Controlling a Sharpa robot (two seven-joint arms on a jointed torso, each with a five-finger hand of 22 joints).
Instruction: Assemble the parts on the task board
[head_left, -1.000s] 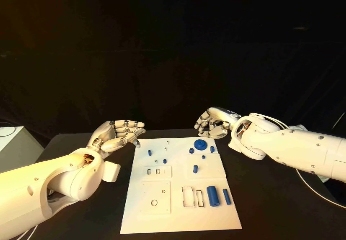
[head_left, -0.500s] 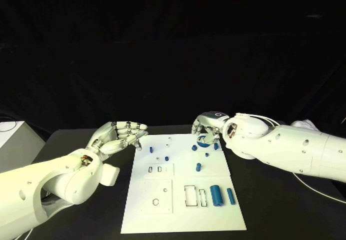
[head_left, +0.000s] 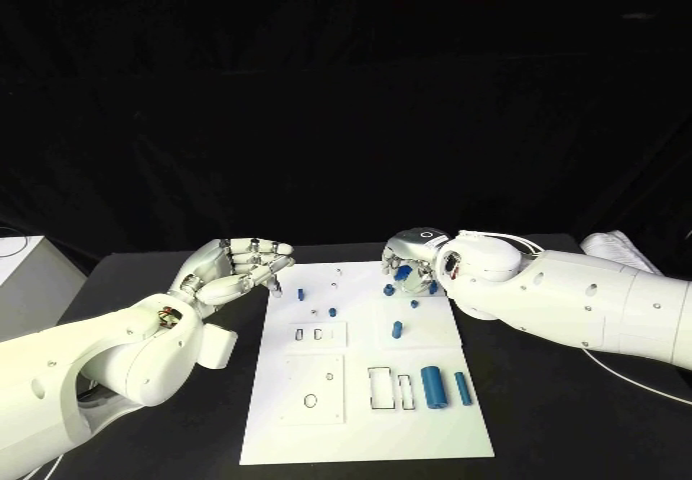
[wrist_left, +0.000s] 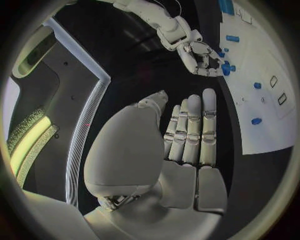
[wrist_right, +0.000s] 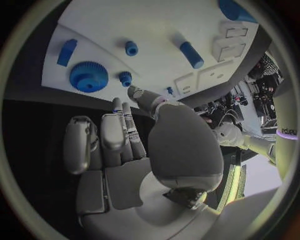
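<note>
The board (head_left: 361, 370) lies mid-table, blue parts (head_left: 431, 385) on it. The right hand (head_left: 410, 262) hovers over its far edge, fingers apart, empty. The left hand (head_left: 235, 268), beside the board, curls loosely, holding nothing.

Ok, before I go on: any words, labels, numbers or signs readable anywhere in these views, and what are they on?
No text can be read for certain.
Task board: no print, only outlined recesses.
Blue parts, e.g. the gear: no marks.
Right hand: a small ring sign on its back, no letters.
Left arm, in the right wrist view: a short dark marking, too blurred to read.
</note>
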